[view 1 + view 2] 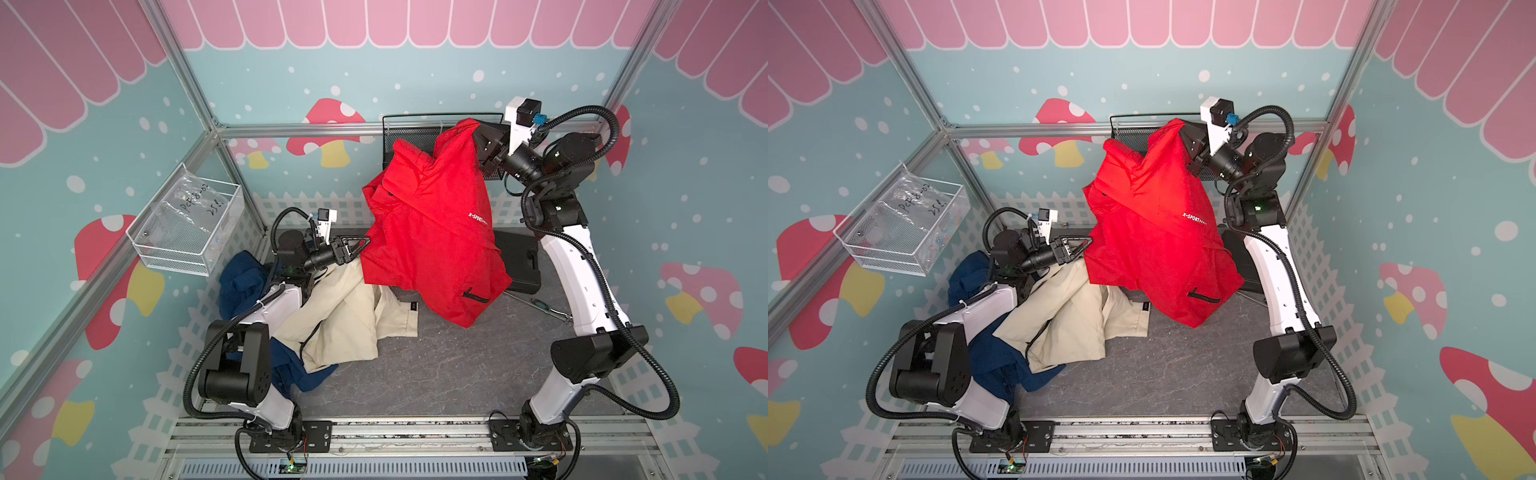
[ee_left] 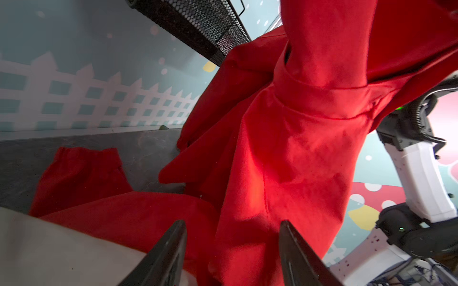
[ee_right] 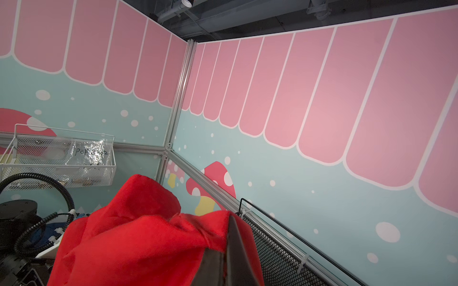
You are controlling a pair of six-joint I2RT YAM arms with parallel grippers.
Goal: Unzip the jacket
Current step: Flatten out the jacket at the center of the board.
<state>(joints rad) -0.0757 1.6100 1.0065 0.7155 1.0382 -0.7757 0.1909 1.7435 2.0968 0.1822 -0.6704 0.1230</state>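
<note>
Right gripper [image 1: 484, 135] is clenched on the top of the thin red jacket [image 1: 432, 232] with white chest lettering. It holds the jacket high over the back edge of the grey stone-patterned desk [image 1: 436, 365], in front of the black mesh basket [image 1: 411, 133]. I judge the hoist is there so that the garment hangs in one sheet and the front can be found. The lower folds drape down toward the middle of the desk, and one red cuff [image 2: 81, 158] lies flat on the surface. Left gripper [image 2: 233, 222] sits at the hanging cloth's edge nearest the desk's left side, jaws apart on either side of a vertical fold and not pinching it. No main front zipper track or pull shows in any view, so I judge the unzipping not yet begun. A crumpled beige cloth garment [image 1: 345, 320] and a navy blue one [image 1: 245, 282] are heaped by the left edge under my left arm. There a careless close could catch the wrong fabric.
</note>
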